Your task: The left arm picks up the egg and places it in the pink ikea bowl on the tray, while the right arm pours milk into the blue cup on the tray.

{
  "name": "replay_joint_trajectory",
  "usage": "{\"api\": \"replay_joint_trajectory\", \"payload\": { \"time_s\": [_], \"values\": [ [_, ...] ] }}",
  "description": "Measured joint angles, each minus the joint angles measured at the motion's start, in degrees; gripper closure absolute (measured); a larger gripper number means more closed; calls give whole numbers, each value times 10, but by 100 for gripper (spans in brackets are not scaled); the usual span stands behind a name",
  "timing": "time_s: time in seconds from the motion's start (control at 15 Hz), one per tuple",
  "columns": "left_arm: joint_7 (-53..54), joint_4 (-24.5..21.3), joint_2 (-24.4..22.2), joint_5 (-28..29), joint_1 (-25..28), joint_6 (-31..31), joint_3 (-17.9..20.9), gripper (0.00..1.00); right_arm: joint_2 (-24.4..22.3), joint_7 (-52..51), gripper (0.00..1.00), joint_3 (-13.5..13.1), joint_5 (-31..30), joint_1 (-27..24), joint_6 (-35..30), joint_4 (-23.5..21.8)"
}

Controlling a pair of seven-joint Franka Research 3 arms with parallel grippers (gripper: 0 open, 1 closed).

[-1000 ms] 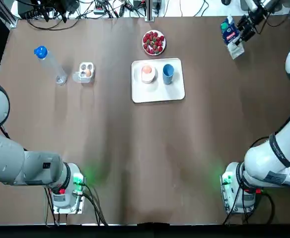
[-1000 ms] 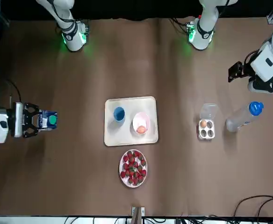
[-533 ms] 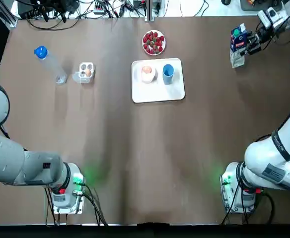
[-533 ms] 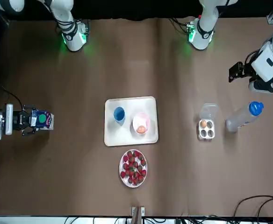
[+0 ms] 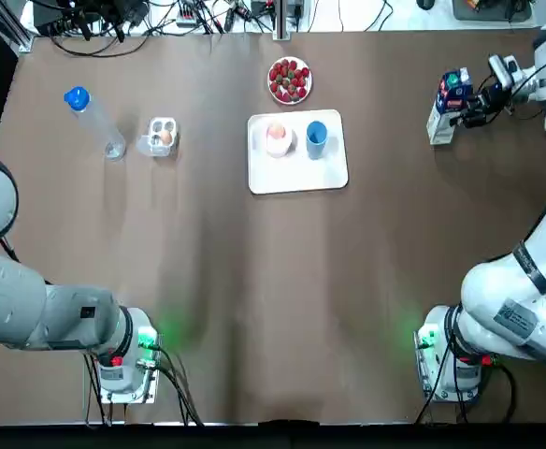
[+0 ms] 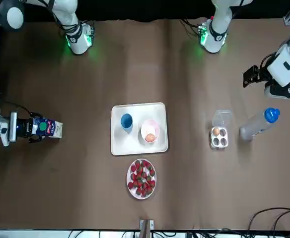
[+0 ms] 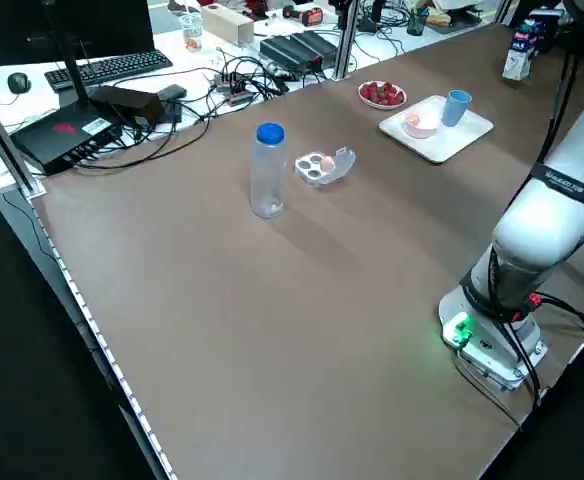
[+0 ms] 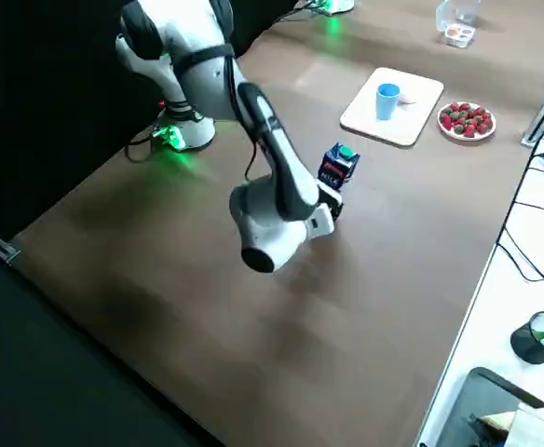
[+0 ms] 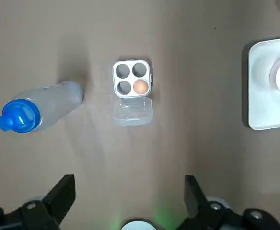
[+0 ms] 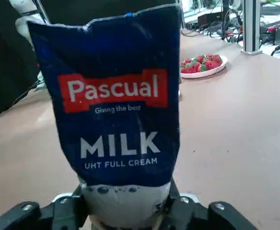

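Note:
The blue milk carton [image 5: 446,101] is upright near the table's far right edge, and my right gripper [image 5: 460,105] is shut on its lower part from the side. The right wrist view shows the carton [image 10: 123,110] filling the gap between the fingers. On the white tray [image 5: 301,178] stand a blue cup [image 5: 316,137] and a pink bowl [image 5: 280,145] with an egg [image 5: 277,132] in it. Another egg [image 9: 140,86] lies in the clear egg box [image 5: 161,137]. My left gripper [image 9: 129,181] hangs open high above the table, near that box.
A plate of strawberries [image 5: 290,80] sits just beyond the tray. A water bottle with a blue cap [image 5: 93,122] is left of the egg box. Cables and equipment line the far edge.
My right gripper has swung the milk carton from tilted to upright and brought it lower and slightly nearer. The left arm has not moved.

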Motion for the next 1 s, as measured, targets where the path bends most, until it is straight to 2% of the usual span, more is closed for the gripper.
{"api": "replay_joint_trajectory", "payload": {
  "time_s": [0.2, 1.0],
  "values": [
    [0, 0, 0, 0, 0, 0, 0, 0, 19, -16, 37, 1, 21, -6, -15, 0],
    [0, 0, 1, 0, 1, 1, 0, 0, 47, -103, 37, 1, 25, -20, -15, 0]
  ]
}}
